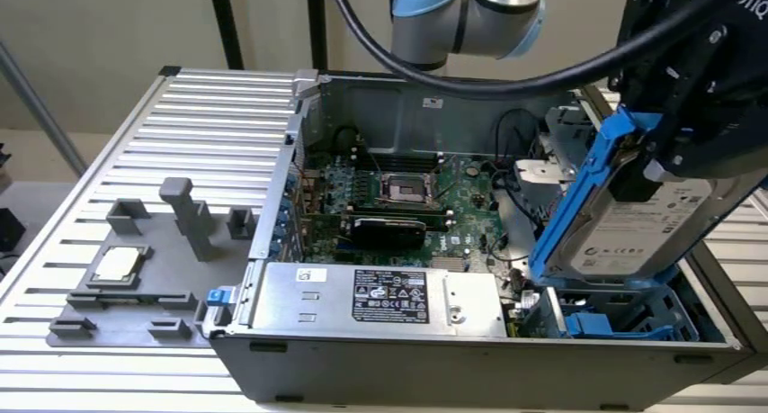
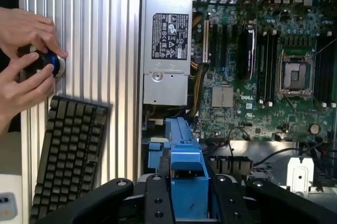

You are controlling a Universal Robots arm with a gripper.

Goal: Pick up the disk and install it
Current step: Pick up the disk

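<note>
Gripping the disk [image 1: 636, 228] by its blue plastic frame, the robot arm's pincer [image 1: 667, 154] holds the silver-grey drive off the counter [image 1: 216, 116]. The drive is tilted steeply, with its white label facing outward. It hangs over the near corner of the open computer case [image 1: 480, 354], on the exterior view's right. Its lower end is just above a bay [image 1: 612, 321] fitted with blue plastic parts. Whether the frame touches that bay cannot be told.

In the wrist view, the disk [image 2: 181, 147] shows edge-on, its blue frame clamped between the black fingers of the pincer [image 2: 185, 205].

Inside the case, a silver power supply [image 1: 384, 296] with a black label lies along the near wall. Behind it, a green circuit board [image 1: 462, 193] covers the case floor, with a processor socket [image 1: 406, 190] near its middle.

Toward the counter's edge on the exterior view's left, well apart from the drive, a grey holder [image 1: 132, 300] sits on the ribbed metal top. A small square chip [image 1: 120, 263] rests on it.

The wrist view also takes in a person's hands [image 2: 23, 29] wrapped around a blue-ringed knob [image 2: 51, 61] at the counter's edge. A black keyboard [image 2: 68, 155] lies just beside them on the ribbed surface.
</note>
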